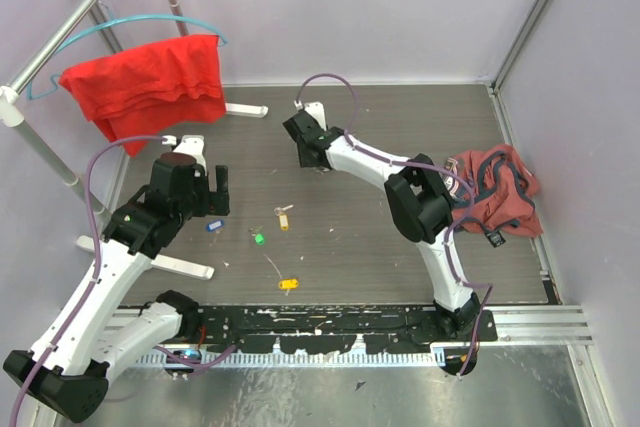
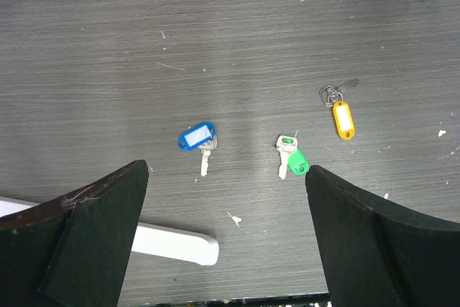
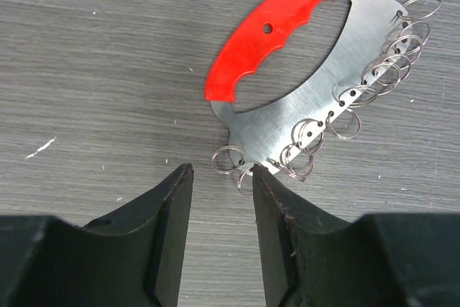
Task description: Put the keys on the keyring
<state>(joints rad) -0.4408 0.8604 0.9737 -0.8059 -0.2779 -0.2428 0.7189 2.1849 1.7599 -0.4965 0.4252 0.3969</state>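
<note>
The keyring [image 3: 277, 30] is a red curved handle on a silver wavy plate carrying several split rings, lying flat on the table in the right wrist view. My right gripper [image 3: 221, 177] is open with a narrow gap, its tips at the plate's lower corner beside a split ring [image 3: 228, 159], holding nothing. In the top view it [image 1: 305, 142] covers the keyring. My left gripper [image 2: 226, 177] is wide open and empty, above the table just short of the blue key [image 2: 196, 136] and green key [image 2: 292, 157]. The yellow key [image 2: 342, 116] lies further right. An orange key [image 1: 288, 284] lies nearer the arm bases.
A red cloth [image 1: 150, 82] hangs on a hanger on a rack at the back left. The rack's white foot [image 2: 172, 242] lies just below my left gripper. A crumpled reddish garment [image 1: 495, 192] sits at the right, against the right arm.
</note>
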